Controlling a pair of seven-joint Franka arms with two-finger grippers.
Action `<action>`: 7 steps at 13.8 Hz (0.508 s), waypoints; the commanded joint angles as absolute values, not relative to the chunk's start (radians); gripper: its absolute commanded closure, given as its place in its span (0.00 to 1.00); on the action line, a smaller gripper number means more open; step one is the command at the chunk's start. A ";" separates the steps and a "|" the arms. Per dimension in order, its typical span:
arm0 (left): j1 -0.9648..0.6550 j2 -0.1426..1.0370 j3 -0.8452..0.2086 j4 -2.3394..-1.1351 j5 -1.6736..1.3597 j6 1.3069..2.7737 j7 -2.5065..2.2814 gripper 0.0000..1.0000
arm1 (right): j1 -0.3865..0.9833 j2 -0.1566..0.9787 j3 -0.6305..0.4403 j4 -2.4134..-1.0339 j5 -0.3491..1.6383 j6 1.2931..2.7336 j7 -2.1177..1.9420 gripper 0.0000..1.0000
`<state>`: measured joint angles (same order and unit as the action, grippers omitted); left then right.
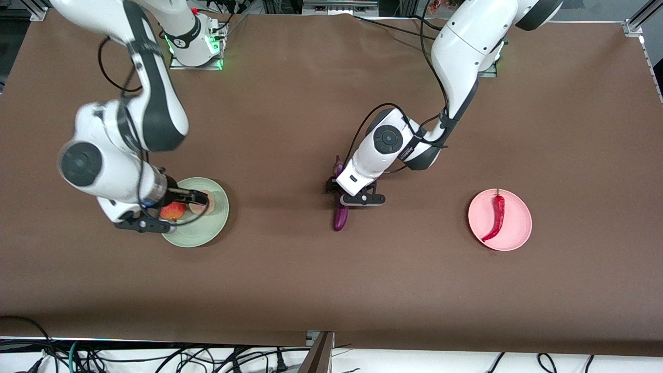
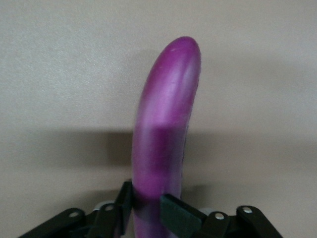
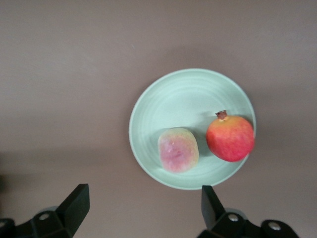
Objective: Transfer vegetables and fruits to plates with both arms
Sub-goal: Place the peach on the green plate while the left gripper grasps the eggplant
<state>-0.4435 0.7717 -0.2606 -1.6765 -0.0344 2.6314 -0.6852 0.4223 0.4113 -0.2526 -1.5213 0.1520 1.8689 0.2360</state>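
The purple eggplant (image 1: 340,218) lies on the brown table midway between the plates. My left gripper (image 1: 342,197) is shut on the eggplant; in the left wrist view both fingers press its sides (image 2: 166,124) near its middle. The pale green plate (image 1: 202,233) holds the pomegranate-like fruit (image 1: 173,211) and the peach-like fruit (image 1: 199,209). My right gripper (image 1: 192,197) hangs open and empty over that plate (image 3: 183,94); its wrist view shows the gripper (image 3: 143,208), the peach (image 3: 178,149) and the pomegranate (image 3: 230,139). The red chili (image 1: 496,217) lies on the pink plate (image 1: 513,233).
The brown table (image 1: 321,290) stretches wide around both plates. Cables lie along the table edge nearest the front camera (image 1: 155,357). The arm bases stand at the farthest edge.
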 commanded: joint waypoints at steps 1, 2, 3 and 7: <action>-0.448 0.773 -0.252 -1.631 -0.029 2.617 -0.728 0.55 | 0.428 0.247 -0.264 -1.551 0.121 1.784 0.249 0.00; -0.456 0.796 -0.252 -1.603 -0.055 2.617 -0.736 0.55 | 0.428 0.197 -0.267 -1.554 0.115 1.722 0.247 0.00; -0.457 0.817 -0.252 -1.588 -0.067 2.618 -0.736 0.55 | 0.428 0.148 -0.267 -1.560 0.088 1.671 0.245 0.00; -0.469 0.853 -0.252 -1.577 -0.071 2.619 -0.736 0.46 | 0.428 -0.007 -0.268 -1.643 0.018 1.618 0.224 0.00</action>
